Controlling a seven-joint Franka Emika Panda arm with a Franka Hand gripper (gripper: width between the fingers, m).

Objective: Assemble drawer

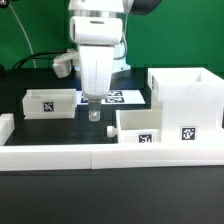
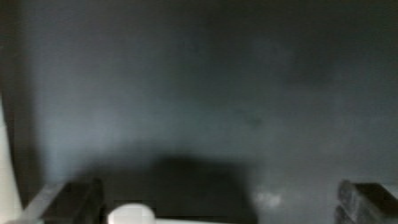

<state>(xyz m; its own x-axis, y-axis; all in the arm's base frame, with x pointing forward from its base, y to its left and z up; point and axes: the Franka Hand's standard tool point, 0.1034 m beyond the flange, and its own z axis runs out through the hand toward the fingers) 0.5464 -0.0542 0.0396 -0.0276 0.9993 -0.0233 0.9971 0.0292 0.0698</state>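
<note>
Long smooth white border wall (image 1: 60, 152), shallow tagged plastic tray (image 1: 128, 130), tall box (image 1: 190, 90), end effector (image 1: 94, 110) seemingly spread.

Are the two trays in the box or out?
Out: one tray sits at the exterior view's left, the second tray beside the box.

We're in a robotics lab rig here: white robot arm (image 1: 98, 30) at twelve o'clock over a black bench (image 1: 60, 128), green backdrop (image 1: 30, 25) at ten, the marker board (image 1: 125, 97) dead centre, a tagged white tray (image 1: 50, 104) at nine, low border wall (image 1: 60, 152) at six.
</note>
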